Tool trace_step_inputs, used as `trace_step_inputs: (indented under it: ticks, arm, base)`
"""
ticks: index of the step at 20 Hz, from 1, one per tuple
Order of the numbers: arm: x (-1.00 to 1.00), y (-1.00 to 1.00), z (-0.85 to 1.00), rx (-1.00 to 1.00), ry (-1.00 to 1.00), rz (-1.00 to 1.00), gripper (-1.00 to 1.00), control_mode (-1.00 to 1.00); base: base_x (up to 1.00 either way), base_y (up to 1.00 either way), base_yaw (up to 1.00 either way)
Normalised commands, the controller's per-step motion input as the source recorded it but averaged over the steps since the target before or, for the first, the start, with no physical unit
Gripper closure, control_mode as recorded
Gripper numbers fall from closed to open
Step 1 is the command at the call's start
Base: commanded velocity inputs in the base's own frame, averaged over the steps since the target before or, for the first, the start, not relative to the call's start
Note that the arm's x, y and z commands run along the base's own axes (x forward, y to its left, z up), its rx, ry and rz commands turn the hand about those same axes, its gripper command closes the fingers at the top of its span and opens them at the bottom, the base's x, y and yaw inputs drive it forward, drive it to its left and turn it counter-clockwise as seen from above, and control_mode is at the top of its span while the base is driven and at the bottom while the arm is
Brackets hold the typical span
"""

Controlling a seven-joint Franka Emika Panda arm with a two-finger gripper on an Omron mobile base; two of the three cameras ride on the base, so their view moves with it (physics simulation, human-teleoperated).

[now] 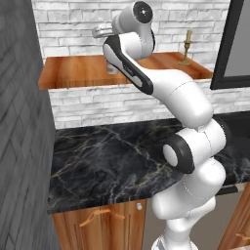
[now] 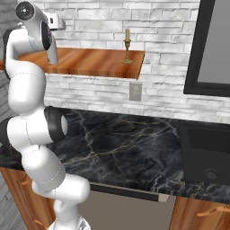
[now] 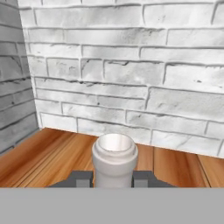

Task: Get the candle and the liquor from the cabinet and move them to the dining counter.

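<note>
Jaws clamp the liquor by its neck on the cabinet — candle well right of it, brick wall close behind.

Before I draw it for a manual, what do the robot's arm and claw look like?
The arm is made of glossy white rounded segments linked by dark charcoal joint bands, with a round dark cap at the top joint. No cables show. The claw has two small, blocky dark grey finger tips.

Liquor body hidden, probably behind pincer.
</note>
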Motion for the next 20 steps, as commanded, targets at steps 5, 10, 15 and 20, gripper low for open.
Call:
trace_step_inputs:
  ticks: [5,10,15,20]
  arm:
    - [0.0,0.0,0.0,0.0,0.0,0.0,1.0,-1.0]
    - [0.0,-0.09,0.02,0.0,0.0,0.0,1.0,-1.0]
    - [-0.19,-0.3,0.06,0.0,0.0,0.0,1.0,-1.0]
    - [-0.52,-0.46,0.05,0.0,0.0,-0.01,1.0,-1.0]
  base:
    - [0.0,0.0,0.0]
    - [0.0,0.0,0.0]
    - [0.0,0.0,0.0]
    - [0.0,0.0,0.0]
